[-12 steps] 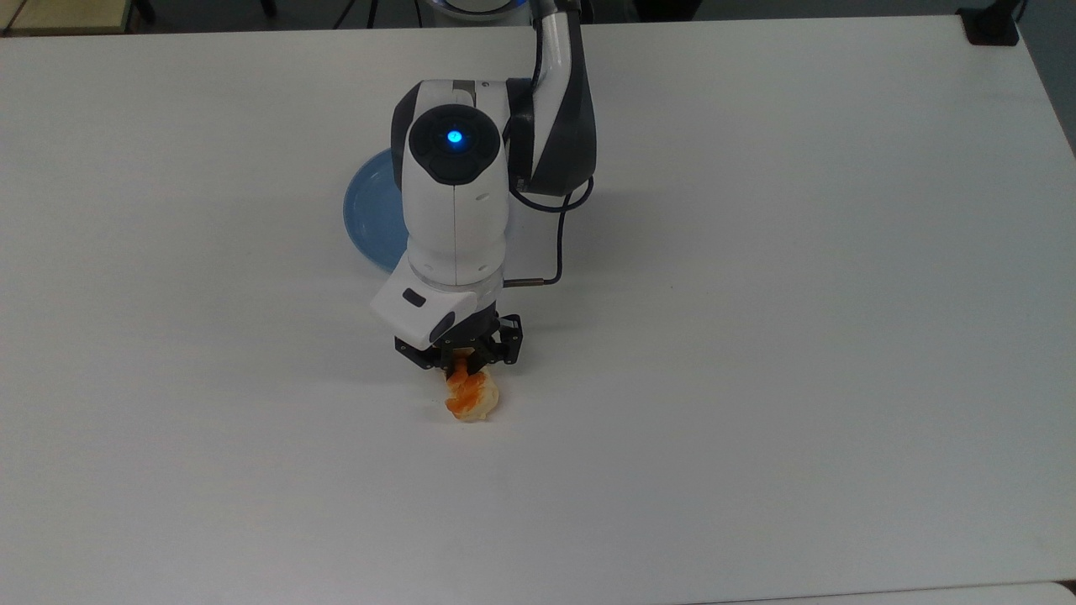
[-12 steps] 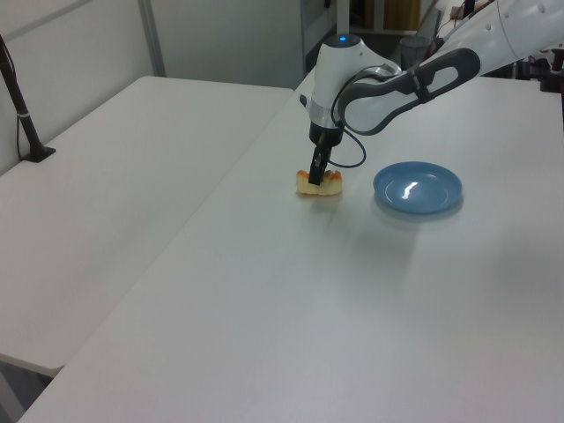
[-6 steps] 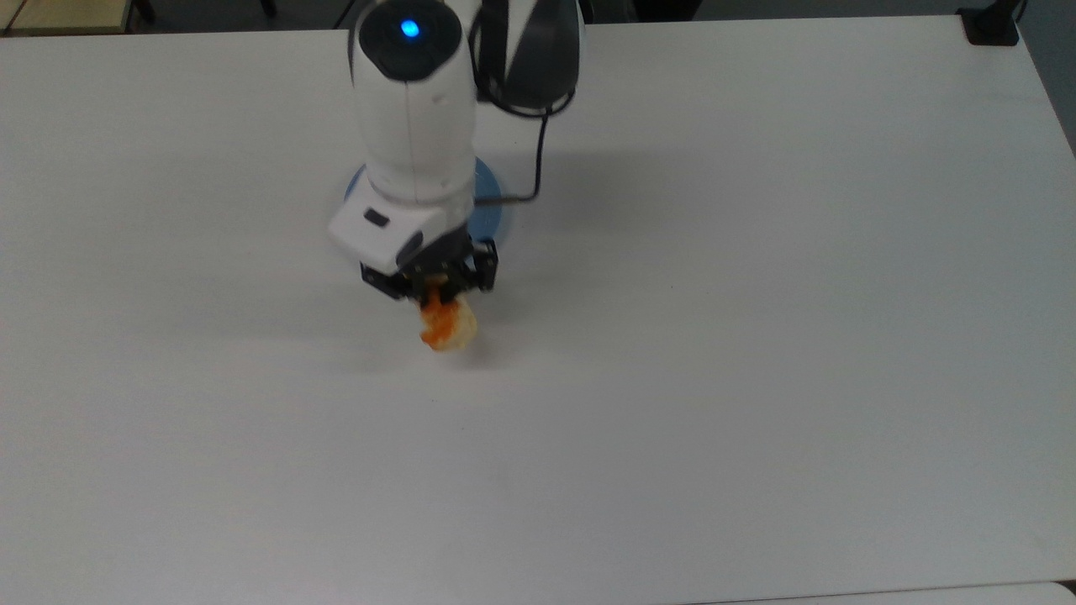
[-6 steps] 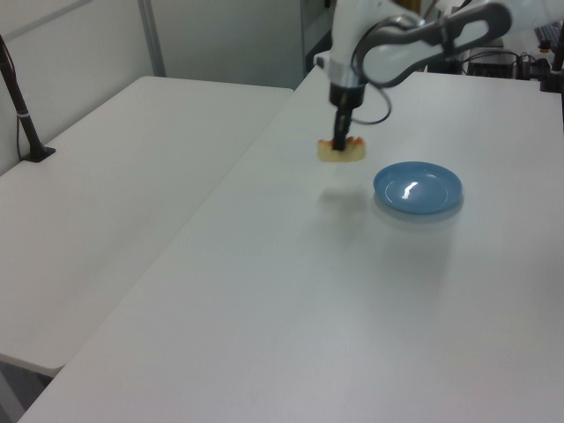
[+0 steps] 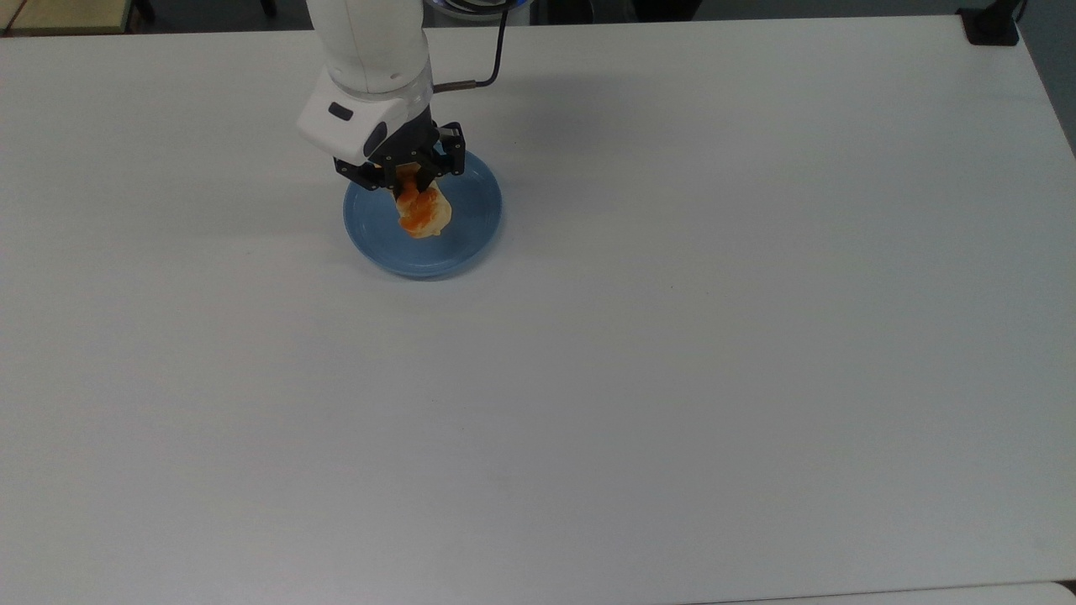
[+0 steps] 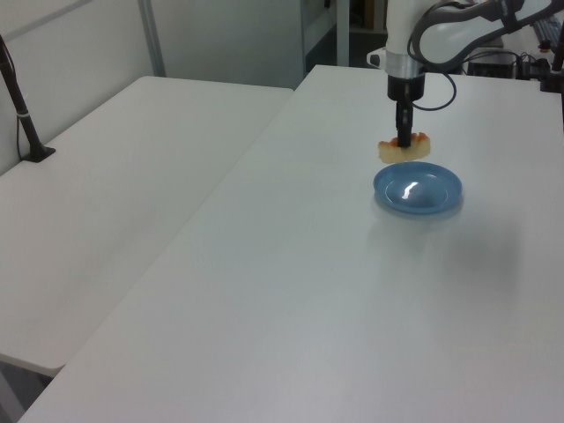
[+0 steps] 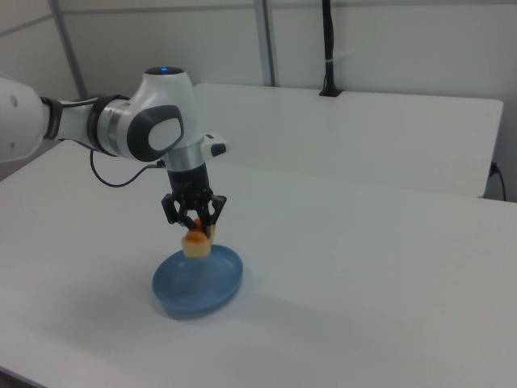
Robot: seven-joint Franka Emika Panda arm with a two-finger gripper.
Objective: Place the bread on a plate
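The bread [image 5: 423, 213], a small loaf with an orange-brown top and pale sides, hangs in the air with my gripper [image 5: 407, 181] shut on it. It is held a little above the light-blue round plate [image 5: 471, 231], over the plate's middle in the top view. In the left view the bread [image 6: 404, 148] hangs just above the far rim of the plate [image 6: 418, 189], below my gripper [image 6: 404, 138]. In the right view the bread [image 7: 196, 243] sits between the black fingers of my gripper [image 7: 194, 230], clear of the plate [image 7: 198, 280] beneath.
The plate stands on a wide white table [image 5: 672, 336]. A second white table [image 6: 115, 167] adjoins it on the left view's left. A black pole [image 6: 19, 110] stands partway along that table's outer edge, and a black clamp [image 5: 992, 25] sits at the top view's upper right.
The arm has lifted the bread off the table and carried it toward the top view's upper left, from bare table to above the plate. The gripper has stayed shut on it.
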